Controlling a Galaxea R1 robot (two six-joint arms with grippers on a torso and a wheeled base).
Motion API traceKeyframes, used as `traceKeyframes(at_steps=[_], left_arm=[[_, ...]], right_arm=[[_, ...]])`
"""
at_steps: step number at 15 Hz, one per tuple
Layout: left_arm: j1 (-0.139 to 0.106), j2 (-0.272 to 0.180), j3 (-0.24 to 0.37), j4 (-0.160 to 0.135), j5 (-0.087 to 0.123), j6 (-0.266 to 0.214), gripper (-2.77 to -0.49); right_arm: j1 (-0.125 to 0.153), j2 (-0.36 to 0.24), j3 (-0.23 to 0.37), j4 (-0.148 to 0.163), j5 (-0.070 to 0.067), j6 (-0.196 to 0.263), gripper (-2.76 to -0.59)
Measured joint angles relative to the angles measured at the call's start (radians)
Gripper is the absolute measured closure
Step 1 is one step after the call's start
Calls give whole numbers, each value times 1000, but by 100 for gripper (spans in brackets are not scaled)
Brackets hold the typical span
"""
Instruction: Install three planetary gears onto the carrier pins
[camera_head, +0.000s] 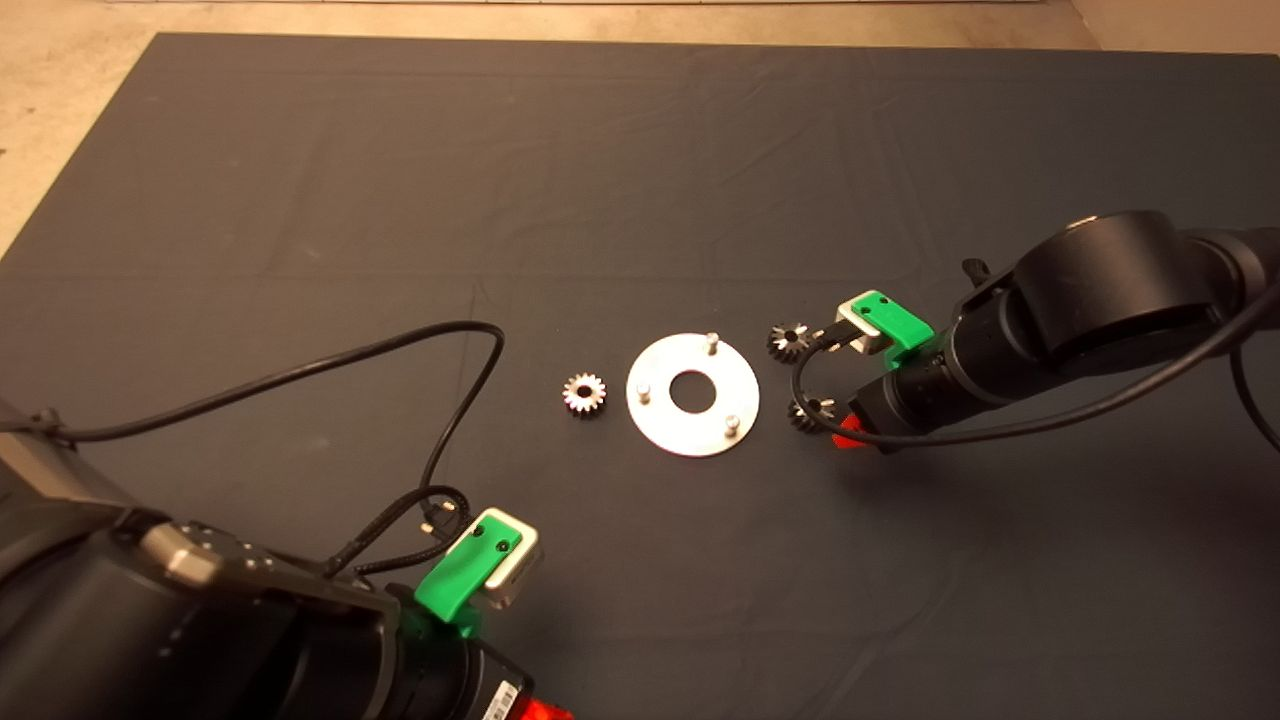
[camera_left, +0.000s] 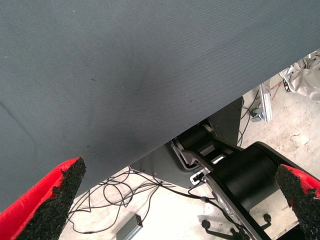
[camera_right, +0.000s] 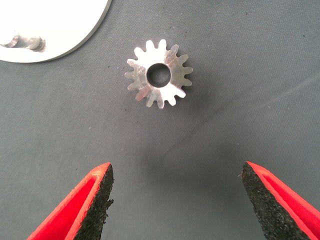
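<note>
Right gripper (camera_right: 177, 200) hung part open and empty above a gear (camera_right: 158, 73) lying flat on the mat (camera_head: 640, 180) beside the disc (camera_head: 692, 394); left gripper (camera_left: 180, 200) waited open.

Worktop mat (camera_head: 640, 150) carries disc (camera_head: 660, 425) with three pins; one gear (camera_head: 584, 393) left of it, two gears (camera_head: 788, 342) right.

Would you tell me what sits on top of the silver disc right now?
Only its three carrier pins stand on the disc, all bare; no planetary gears are on them. Nothing there is covered.
</note>
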Motion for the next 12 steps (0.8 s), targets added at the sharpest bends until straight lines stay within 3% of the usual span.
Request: traceKeyframes(at_steps=[5, 12], left_arm=[[0, 2, 0, 0, 0, 0, -277], [0, 2, 0, 0, 0, 0, -277]], right_arm=[[-40, 6, -2, -74, 0, 0, -189], [-74, 10, -31, -130, 0, 0, -189]])
